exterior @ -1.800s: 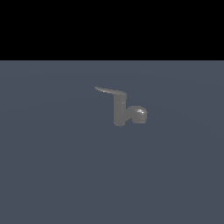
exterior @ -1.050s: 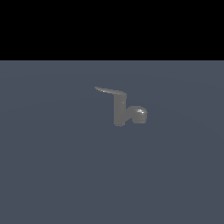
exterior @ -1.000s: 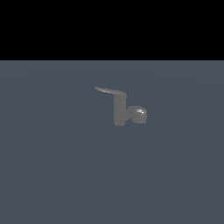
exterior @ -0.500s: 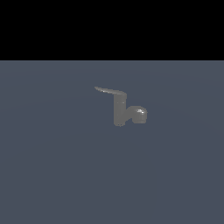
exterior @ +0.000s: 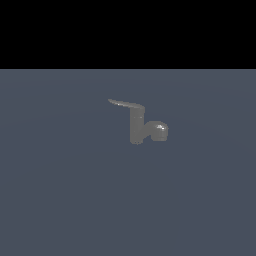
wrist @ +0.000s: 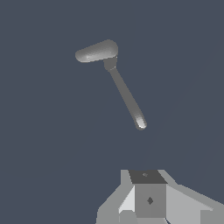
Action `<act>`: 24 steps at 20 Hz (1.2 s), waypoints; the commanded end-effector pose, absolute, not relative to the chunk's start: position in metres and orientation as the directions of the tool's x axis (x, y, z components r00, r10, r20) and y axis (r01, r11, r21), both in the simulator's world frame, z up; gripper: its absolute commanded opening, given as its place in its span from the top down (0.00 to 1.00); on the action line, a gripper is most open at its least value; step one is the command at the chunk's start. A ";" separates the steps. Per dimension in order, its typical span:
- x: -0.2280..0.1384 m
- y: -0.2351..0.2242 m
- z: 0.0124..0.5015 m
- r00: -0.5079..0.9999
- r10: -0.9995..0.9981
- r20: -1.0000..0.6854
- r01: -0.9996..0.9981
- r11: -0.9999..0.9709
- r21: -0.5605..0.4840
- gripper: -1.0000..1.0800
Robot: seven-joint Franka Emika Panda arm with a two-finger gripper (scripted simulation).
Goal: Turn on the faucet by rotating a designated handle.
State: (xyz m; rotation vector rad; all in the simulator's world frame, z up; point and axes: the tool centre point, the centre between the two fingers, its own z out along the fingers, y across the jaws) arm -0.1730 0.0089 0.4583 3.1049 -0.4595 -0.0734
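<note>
The faucet (exterior: 136,128) is a small dull-grey tap standing upright on the blue-grey floor. Its rounded spout (exterior: 159,131) bulges toward the exterior view's right. The handle (exterior: 125,104), a thin flat lever, sticks out from the top toward the exterior view's left. From above in the wrist view, the spout (wrist: 127,96) runs long and narrow from the body (wrist: 96,51) to a rounded tip. My gripper (wrist: 147,186) shows only as grey blocks at the picture's edge, apart from the spout tip, with nothing held. Neither arm nor gripper appears in the exterior view.
A flat blue-grey floor (exterior: 65,200) surrounds the faucet on all sides. Beyond its far edge the background is black (exterior: 128,30).
</note>
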 end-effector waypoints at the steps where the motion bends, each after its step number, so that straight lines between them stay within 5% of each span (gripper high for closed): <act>1: -0.155 0.011 0.452 0.937 -0.348 -0.044 -0.348 -0.938 0.007 1.00; 24: -0.001 0.031 0.347 0.604 -0.797 -0.032 -0.797 -0.604 0.006 1.00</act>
